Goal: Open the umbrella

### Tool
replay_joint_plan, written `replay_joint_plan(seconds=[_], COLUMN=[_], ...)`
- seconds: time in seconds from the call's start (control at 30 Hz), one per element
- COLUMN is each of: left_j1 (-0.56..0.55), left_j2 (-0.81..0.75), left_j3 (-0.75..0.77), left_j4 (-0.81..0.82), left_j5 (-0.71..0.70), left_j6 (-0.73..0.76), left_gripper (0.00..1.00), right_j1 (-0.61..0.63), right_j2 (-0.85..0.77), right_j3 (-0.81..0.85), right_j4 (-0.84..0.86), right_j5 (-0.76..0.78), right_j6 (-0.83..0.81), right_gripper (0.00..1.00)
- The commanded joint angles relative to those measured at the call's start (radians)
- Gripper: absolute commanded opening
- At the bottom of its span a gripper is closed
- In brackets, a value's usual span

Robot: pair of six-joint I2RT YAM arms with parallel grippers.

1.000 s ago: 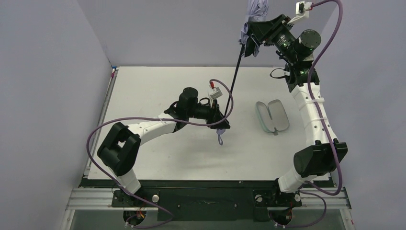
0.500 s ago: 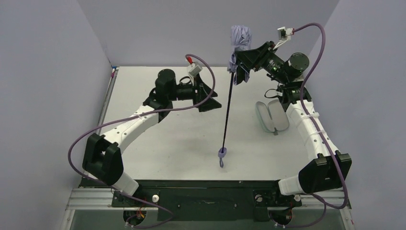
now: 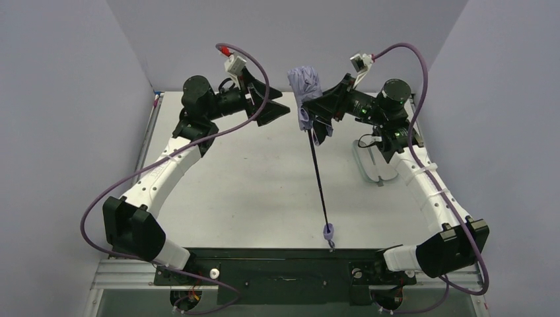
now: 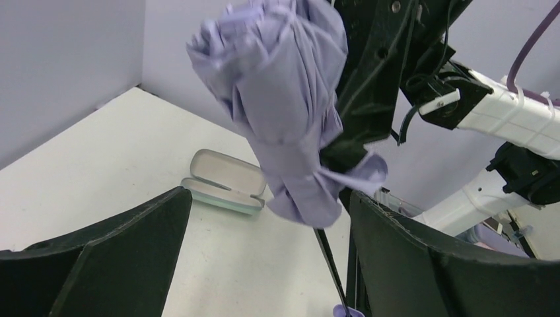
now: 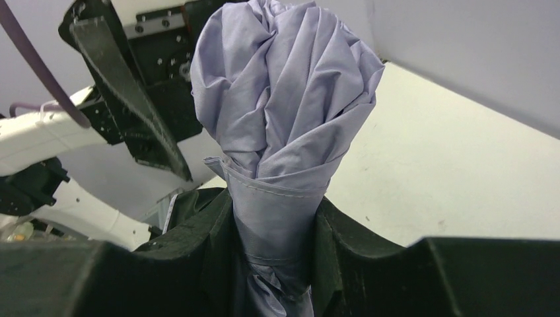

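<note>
The umbrella (image 3: 304, 82) is still folded, a crumpled lavender bundle held up over the back of the table. Its thin black shaft (image 3: 317, 178) runs down toward me, extended, ending in the small lavender handle (image 3: 328, 230) near the front edge. My right gripper (image 5: 277, 244) is shut on the lower part of the folded fabric (image 5: 284, 99). My left gripper (image 3: 276, 105) hangs open just left of the bundle, touching nothing. In the left wrist view its wide fingers (image 4: 132, 244) stand in front of the bundle (image 4: 284, 112), with the shaft (image 4: 330, 261) between them.
An open pale glasses case (image 3: 376, 162) lies on the white table (image 3: 231, 191) at the right, under my right arm, and shows in the left wrist view as the case (image 4: 224, 179). Grey walls close the back and both sides. Purple cables loop above both arms.
My left gripper let go of the handle end, opened wide and rose to the back left. The right arm swung the bundle leftward and lower, and the handle swung toward the front edge.
</note>
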Motion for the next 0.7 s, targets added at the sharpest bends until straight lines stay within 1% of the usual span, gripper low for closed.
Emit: replay_joint_plan(seconds=[0.0, 0.1, 0.13, 0.17, 0.2, 0.3, 0.47, 0.57, 0.6, 0.63, 0.67], left_j1=[0.000, -0.004, -0.006, -0.010, -0.013, -0.031, -0.076, -0.102, -0.109, -0.109, -0.106], left_j2=[-0.020, 0.009, 0.018, 0.034, 0.042, 0.072, 0.088, 0.087, 0.086, 0.088, 0.089], left_j3=[0.054, 0.055, 0.055, 0.056, 0.058, 0.067, 0.045, 0.031, 0.026, 0.024, 0.023], left_j4=[0.091, 0.188, 0.216, 0.274, 0.295, 0.370, 0.393, 0.397, 0.394, 0.394, 0.393], left_j5=[-0.068, -0.072, -0.066, -0.062, -0.058, -0.068, -0.082, -0.101, -0.108, -0.125, -0.133], left_j6=[-0.103, -0.206, -0.271, -0.301, -0.354, -0.442, -0.478, -0.489, -0.490, -0.497, -0.503], left_gripper=[0.90, 0.94, 0.95, 0.99, 0.98, 0.97, 0.97, 0.97, 0.99, 0.98, 0.88], right_j1=[0.034, 0.052, 0.060, 0.064, 0.071, 0.083, 0.102, 0.113, 0.116, 0.121, 0.121], right_j2=[-0.056, -0.057, -0.056, -0.056, -0.055, -0.054, -0.058, -0.057, -0.058, -0.059, -0.060], right_j3=[0.021, 0.028, 0.029, 0.026, 0.026, 0.024, 0.026, 0.024, 0.023, 0.022, 0.019], right_j4=[-0.053, -0.092, -0.096, -0.100, -0.101, -0.105, -0.088, -0.041, -0.036, -0.031, -0.032], right_j5=[-0.057, -0.070, -0.071, -0.074, -0.075, -0.080, -0.082, -0.082, -0.082, -0.082, -0.082], right_j6=[-0.115, -0.148, -0.152, -0.155, -0.155, -0.160, -0.145, -0.103, -0.098, -0.095, -0.096], right_gripper=[0.00, 0.00, 0.00, 0.00, 0.00, 0.00, 0.00, 0.00, 0.00, 0.00, 0.00])
